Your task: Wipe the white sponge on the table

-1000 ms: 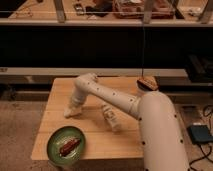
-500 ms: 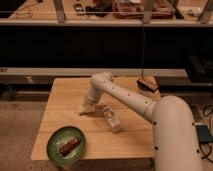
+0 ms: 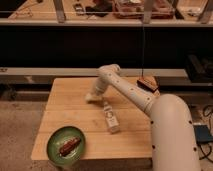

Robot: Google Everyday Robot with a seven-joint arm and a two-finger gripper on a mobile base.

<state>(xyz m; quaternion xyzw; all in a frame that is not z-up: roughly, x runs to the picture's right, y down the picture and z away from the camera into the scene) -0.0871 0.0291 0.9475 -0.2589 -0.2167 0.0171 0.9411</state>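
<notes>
The light-wood table (image 3: 70, 107) fills the middle of the camera view. My arm reaches in from the lower right, bends over the table's far side and comes down to the top left of centre. My gripper (image 3: 93, 95) is low on the table, shut on the white sponge (image 3: 89, 98). The sponge shows as a small pale pad at the gripper's tip, lying against the wood. Most of the sponge is hidden by the gripper.
A white labelled bottle (image 3: 111, 119) lies on the table just right of centre. A green plate (image 3: 56, 150) with a brown piece of food sits at the front left corner. A small brown object (image 3: 148, 82) rests at the far right edge. Dark shelving stands behind.
The gripper with the sponge has slid across the table from the left part toward the right and slightly farther back. The arm has swung with it. The bottle has turned slightly; the plate has not moved.
</notes>
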